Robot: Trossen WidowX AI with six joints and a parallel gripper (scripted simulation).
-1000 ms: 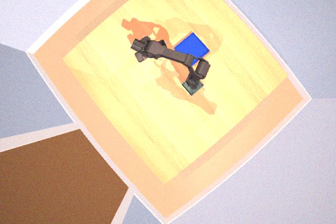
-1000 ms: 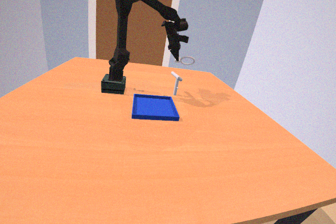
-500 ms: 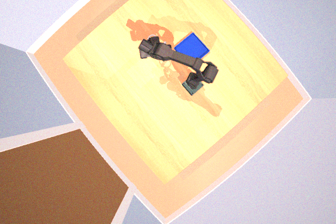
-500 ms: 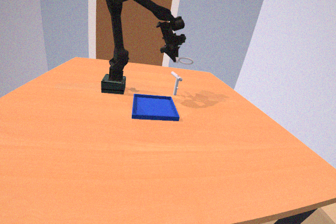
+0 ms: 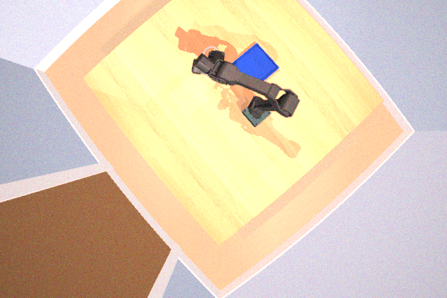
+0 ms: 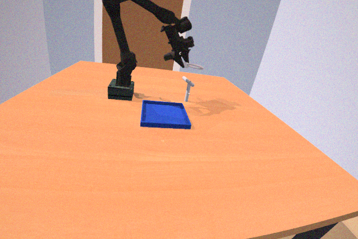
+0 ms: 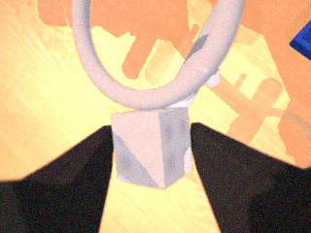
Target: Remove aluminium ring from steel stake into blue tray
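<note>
Wrist view, near to far. Hand [image 5: 216, 55] [image 6: 185, 64] [image 7: 152, 132] shut on welded tab [image 6: 186, 64] [image 7: 146, 150], block between fingers; likely gripped there since tab gives flat faces, loop stays free. Ring [image 5: 210, 47] [image 6: 201, 68] [image 7: 141, 99] off tab at 12 o'clock, airborne. Stake [image 6: 187, 94] [image 7: 213, 79] beyond, 1 o'clock; exterior shows ring above cross-bar, height presumably for clearance. Tray [image 5: 257, 62] [image 6: 164, 113] [image 7: 303, 41] at 2 o'clock, awaiting ring. Next: carry over, level, lower; tilt could snag rim.

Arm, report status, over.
Gripper shut on the ring's tab. Ring off the stake, aloft. Tray empty, nothing seen blocking it.
</note>
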